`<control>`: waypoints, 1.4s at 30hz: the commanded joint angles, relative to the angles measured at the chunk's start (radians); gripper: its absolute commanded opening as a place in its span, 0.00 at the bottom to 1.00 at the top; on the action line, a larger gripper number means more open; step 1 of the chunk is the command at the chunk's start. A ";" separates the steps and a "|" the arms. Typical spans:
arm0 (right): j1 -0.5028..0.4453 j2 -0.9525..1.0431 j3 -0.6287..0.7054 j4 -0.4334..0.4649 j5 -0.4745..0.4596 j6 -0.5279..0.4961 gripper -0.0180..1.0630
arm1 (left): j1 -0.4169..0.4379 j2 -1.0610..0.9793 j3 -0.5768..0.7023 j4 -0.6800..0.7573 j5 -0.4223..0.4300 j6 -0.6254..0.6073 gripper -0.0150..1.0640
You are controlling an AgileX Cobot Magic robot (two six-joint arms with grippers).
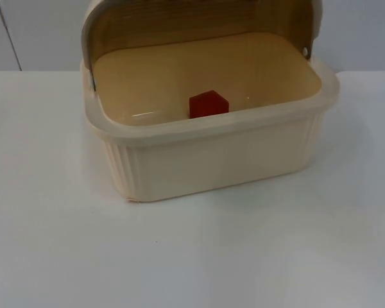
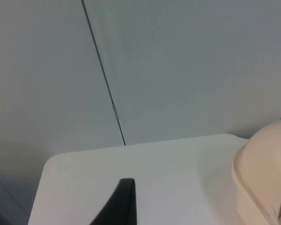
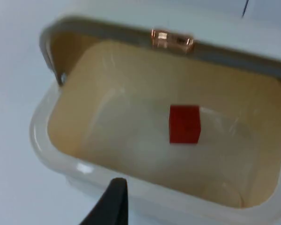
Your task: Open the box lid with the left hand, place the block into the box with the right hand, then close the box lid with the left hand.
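Note:
A cream plastic box (image 1: 212,154) stands at the back middle of the table. Its lid (image 1: 199,19) is swung up and back, wood-coloured on the inside. A red block (image 1: 208,104) rests on the box floor near the middle, free of any grip. In the right wrist view the block (image 3: 184,123) lies inside the box (image 3: 42,140), and my right gripper (image 3: 113,201) hovers above the rim. The lid (image 3: 107,30) carries a copper clasp (image 3: 172,40). My left gripper (image 2: 122,201) hangs over bare table beside the box (image 2: 262,178), apart from it.
The grey partition wall (image 1: 38,32) rises just behind the box. White table top (image 1: 192,256) spreads wide in front of the box and to both sides. The table's corner (image 2: 49,161) lies close to my left gripper.

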 commanded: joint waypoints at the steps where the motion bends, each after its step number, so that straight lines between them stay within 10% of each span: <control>1: -0.003 -0.052 0.034 -0.005 -0.060 0.011 0.99 | -0.006 -0.003 0.001 0.004 -0.015 -0.004 0.98; 12: -0.008 -0.195 0.241 -0.083 -0.349 0.041 0.99 | -0.006 -0.003 0.001 0.007 -0.037 -0.004 0.98; 30: -0.570 -0.221 0.239 -0.110 -0.295 0.123 0.99 | -0.006 -0.003 0.001 0.022 -0.037 -0.004 0.98; 42: -0.604 -0.223 0.239 -0.163 -0.271 0.123 0.99 | -0.006 0.036 0.001 -0.046 -0.051 -0.007 0.98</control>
